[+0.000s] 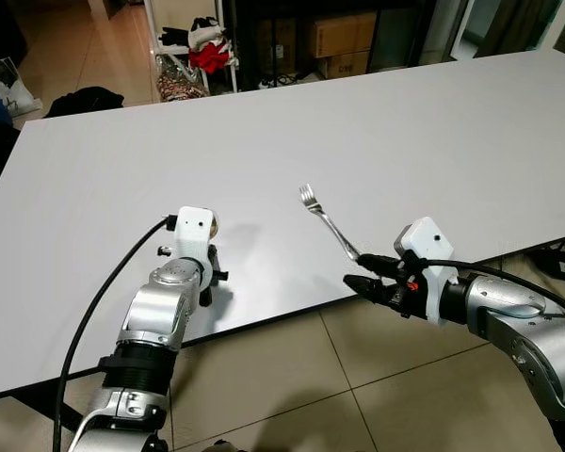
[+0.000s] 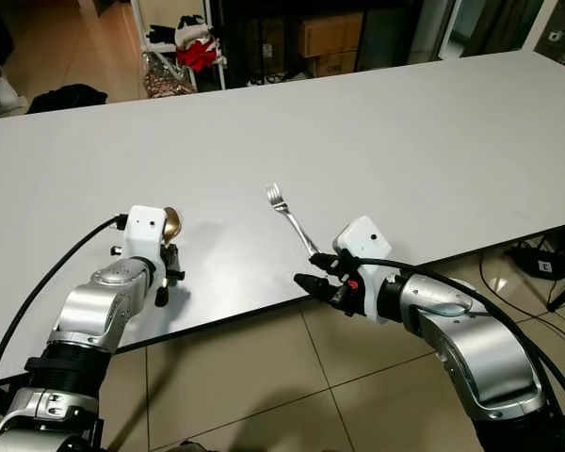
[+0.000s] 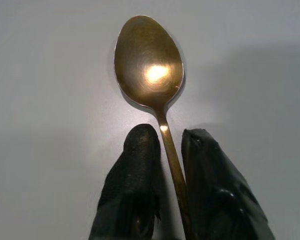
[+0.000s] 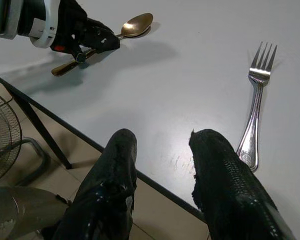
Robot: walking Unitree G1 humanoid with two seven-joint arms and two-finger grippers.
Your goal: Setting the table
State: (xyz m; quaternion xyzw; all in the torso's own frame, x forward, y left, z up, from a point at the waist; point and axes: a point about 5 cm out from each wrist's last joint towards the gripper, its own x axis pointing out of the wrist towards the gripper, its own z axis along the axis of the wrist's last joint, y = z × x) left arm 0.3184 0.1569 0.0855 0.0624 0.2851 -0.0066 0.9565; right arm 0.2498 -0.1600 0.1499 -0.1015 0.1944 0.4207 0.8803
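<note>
A gold spoon (image 3: 149, 65) lies flat on the white table (image 1: 405, 122) near its front edge, bowl pointing away from me. My left gripper (image 3: 167, 137) is shut on the spoon's handle, one finger on each side; the right wrist view shows the spoon (image 4: 135, 25) and that gripper (image 4: 97, 42) low on the table. A silver fork (image 1: 328, 222) lies to the right, tines toward the far side, handle end at the table's edge. My right gripper (image 1: 365, 271) hovers open at that edge, just right of the fork (image 4: 255, 105), with nothing between its fingers (image 4: 117, 150).
Beyond the far side of the table are cardboard boxes (image 1: 344, 38), a rack with red and white clothes (image 1: 207, 52) and a dark bag (image 1: 85, 99) on the floor. A fan (image 4: 2, 135) stands under the table's front. Tiled floor (image 1: 264, 377) is below my arms.
</note>
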